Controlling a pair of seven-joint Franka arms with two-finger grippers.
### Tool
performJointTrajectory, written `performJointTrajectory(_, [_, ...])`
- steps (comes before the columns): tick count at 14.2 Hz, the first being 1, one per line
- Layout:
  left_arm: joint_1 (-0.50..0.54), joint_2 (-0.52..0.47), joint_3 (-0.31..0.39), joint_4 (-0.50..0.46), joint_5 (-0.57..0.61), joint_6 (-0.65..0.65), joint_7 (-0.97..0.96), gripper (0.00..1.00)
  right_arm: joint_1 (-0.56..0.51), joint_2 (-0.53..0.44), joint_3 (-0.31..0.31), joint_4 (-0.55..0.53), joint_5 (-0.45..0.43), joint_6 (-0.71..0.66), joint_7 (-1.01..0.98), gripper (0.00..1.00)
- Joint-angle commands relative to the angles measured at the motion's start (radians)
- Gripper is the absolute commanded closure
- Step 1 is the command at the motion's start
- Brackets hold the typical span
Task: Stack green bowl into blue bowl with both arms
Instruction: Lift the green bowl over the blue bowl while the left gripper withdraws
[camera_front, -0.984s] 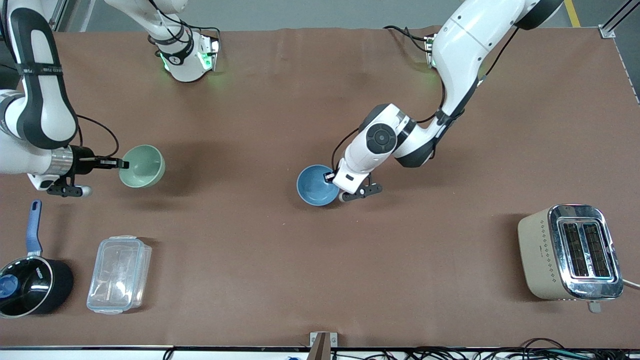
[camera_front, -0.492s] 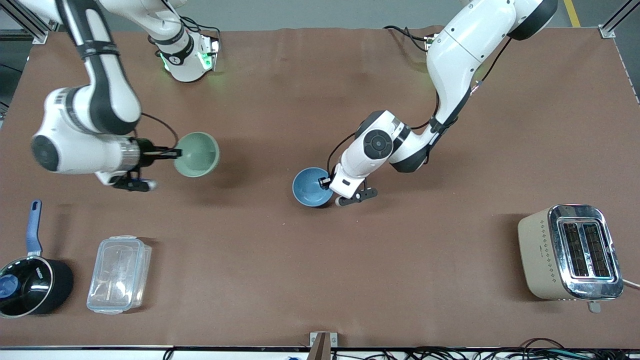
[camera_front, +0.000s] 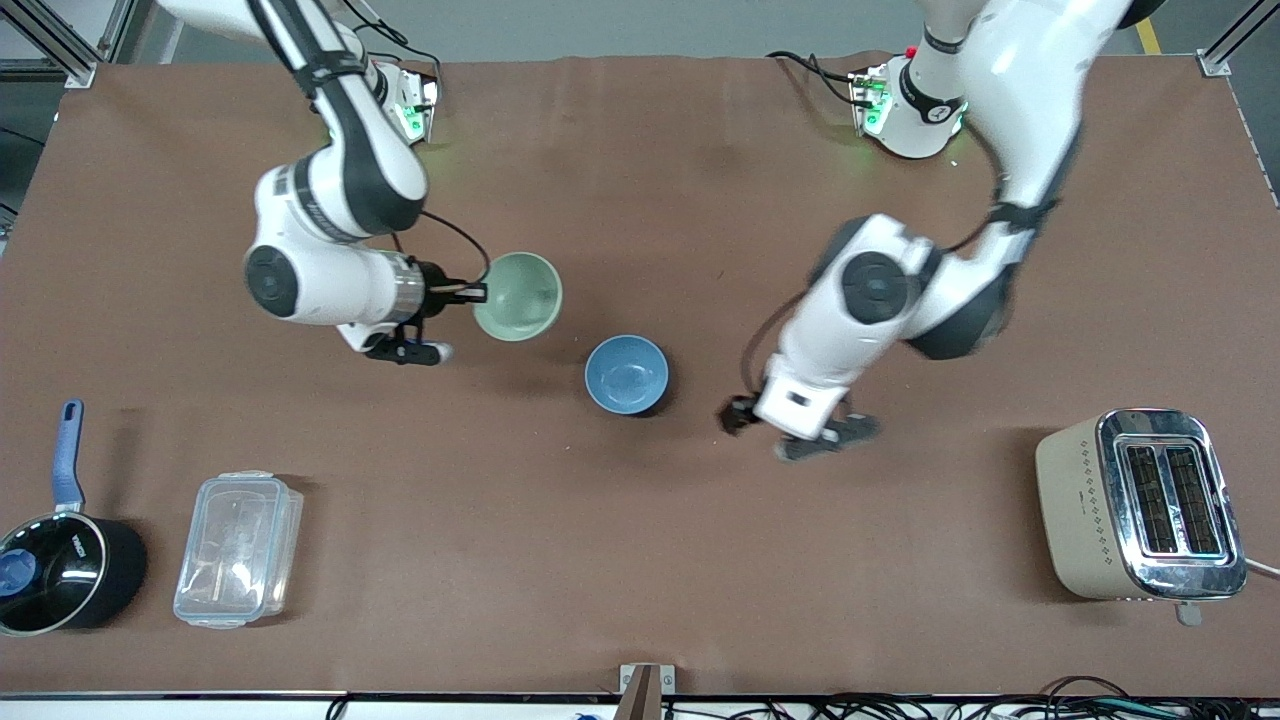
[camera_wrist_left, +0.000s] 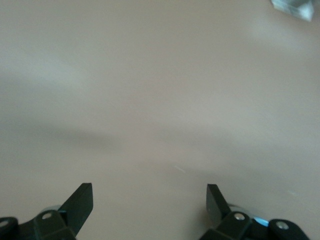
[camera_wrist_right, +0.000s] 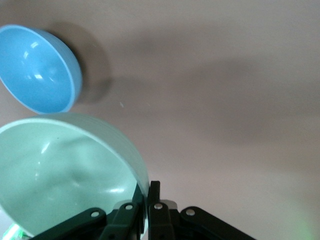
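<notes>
Green bowl (camera_wrist_right: 60, 170) rim pinched, right end effector (camera_wrist_right: 145, 200)

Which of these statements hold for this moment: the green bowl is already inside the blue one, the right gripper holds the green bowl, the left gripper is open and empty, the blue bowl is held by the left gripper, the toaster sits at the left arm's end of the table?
1. The green bowl sits inside the blue bowl. False: they are apart, and the green bowl is in the air.
2. The right gripper is clamped on the green bowl's rim. True.
3. The left gripper is open and holds nothing. True.
4. The left gripper holds the blue bowl. False: the bowl stands alone on the table.
5. The toaster stands toward the left arm's end of the table. True.
</notes>
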Motion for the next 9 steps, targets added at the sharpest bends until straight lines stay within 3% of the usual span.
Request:
performJointTrajectory(1, [0.103,-0.063,-0.003,0.068,0.043,-0.164,0.181,0.0,0.09,0.048,-0.014,0.002,0.028,0.135,0.109,0.95])
performJointTrajectory(6, [0.293,-0.244,-0.016,0.069,0.014,-0.313,0.525,0.0,0.162,0.17,-0.014,0.149,0.048,0.18,0.247,0.95])
performJointTrajectory(9, [0.333,-0.353,-0.01,0.063,-0.127,-0.393,0.599,0.0,0.186,0.239,-0.014,0.2,0.05,0.238,0.287,0.95])
